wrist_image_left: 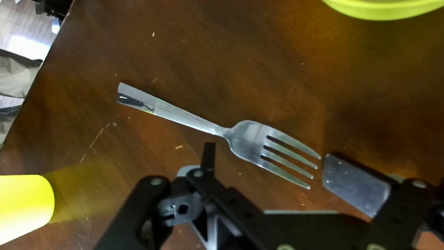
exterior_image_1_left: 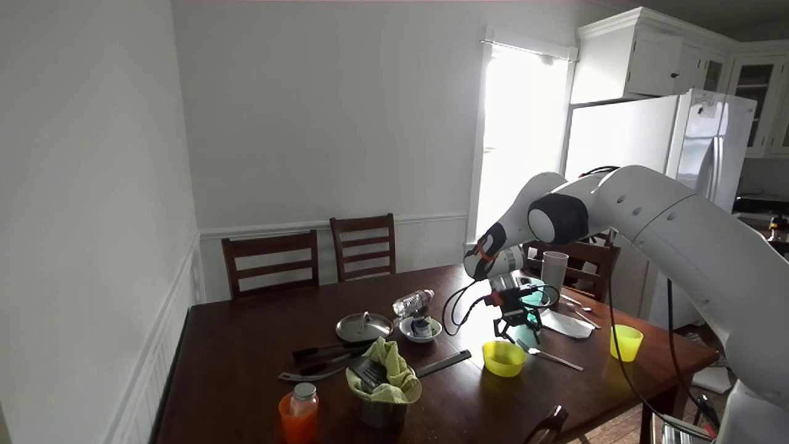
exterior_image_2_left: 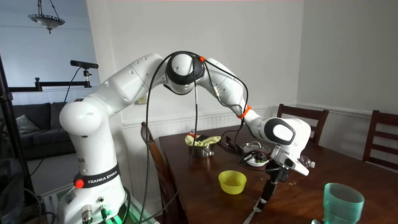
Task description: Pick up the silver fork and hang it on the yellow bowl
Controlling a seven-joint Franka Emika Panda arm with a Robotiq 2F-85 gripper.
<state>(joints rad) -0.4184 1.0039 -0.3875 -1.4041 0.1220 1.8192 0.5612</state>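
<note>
The silver fork (wrist_image_left: 242, 137) lies on the desk (wrist_image_left: 225, 62) just off the tips of the widely parted, unloaded jaws, its long axis running nearly along their opening direction; a grip across the narrow neck probably requires the jaws to turn. The yellow bowl (exterior_image_1_left: 503, 360) stands near the jaws, off toward the tine end; well beyond them, past the desk's edge, are a bright window (exterior_image_1_left: 524, 135) and a refrigerator (exterior_image_1_left: 641, 139).
</note>
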